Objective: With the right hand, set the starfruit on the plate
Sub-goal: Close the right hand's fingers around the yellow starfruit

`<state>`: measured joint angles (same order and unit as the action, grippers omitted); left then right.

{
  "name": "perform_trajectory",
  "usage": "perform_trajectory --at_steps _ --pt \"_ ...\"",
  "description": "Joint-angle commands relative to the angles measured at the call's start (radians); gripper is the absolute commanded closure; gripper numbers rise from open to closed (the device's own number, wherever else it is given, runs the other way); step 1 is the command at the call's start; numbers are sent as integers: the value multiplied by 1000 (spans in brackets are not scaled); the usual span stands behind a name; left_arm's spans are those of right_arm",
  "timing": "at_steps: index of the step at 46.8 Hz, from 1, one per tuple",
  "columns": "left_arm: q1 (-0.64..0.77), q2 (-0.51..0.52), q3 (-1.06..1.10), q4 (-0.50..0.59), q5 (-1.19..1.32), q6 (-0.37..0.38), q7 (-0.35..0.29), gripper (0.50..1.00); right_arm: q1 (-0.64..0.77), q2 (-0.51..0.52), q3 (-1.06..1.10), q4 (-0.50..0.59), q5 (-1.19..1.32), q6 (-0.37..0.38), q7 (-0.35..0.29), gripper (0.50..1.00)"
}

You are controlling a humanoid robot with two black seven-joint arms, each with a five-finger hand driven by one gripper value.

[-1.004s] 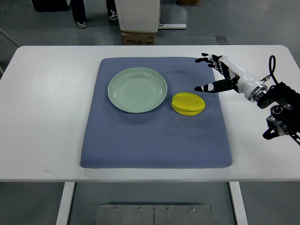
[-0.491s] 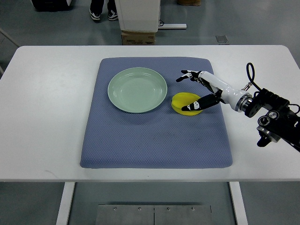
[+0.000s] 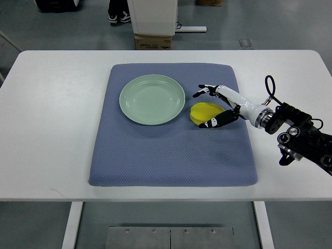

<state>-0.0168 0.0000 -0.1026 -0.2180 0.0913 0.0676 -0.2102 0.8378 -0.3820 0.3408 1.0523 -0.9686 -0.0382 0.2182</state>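
A yellow starfruit (image 3: 203, 112) lies on the blue mat (image 3: 171, 145), just right of the pale green plate (image 3: 152, 99). My right hand (image 3: 206, 108) comes in from the right edge and reaches over the starfruit. Its fingers are spread around the fruit, thumb (image 3: 213, 122) on the near side and fingers (image 3: 204, 90) on the far side, not closed on it. The plate holds nothing. The left arm is out of view.
The mat lies on a white table (image 3: 46, 129). A cardboard box and a white cabinet (image 3: 153, 26) stand on the floor behind the table. A person's feet (image 3: 118, 14) show at the top edge.
My right hand has moved left and down from the mat's far right corner to the starfruit, and its fingers now straddle the fruit. The starfruit has not moved.
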Motion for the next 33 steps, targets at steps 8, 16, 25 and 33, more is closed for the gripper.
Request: perform_trajectory --at_steps 8,16,25,33 --pt "0 0 0 0 -1 0 0 500 -3 9 -2 -32 -9 -12 3 515" --pt "0 0 0 0 -1 0 0 500 -6 17 -2 -51 -16 -39 6 557" --pt "0 0 1 0 1 0 0 500 -9 17 -3 -51 -18 -39 6 597" --pt "0 0 0 0 -1 0 0 500 -11 17 -9 -51 -24 -39 7 611"
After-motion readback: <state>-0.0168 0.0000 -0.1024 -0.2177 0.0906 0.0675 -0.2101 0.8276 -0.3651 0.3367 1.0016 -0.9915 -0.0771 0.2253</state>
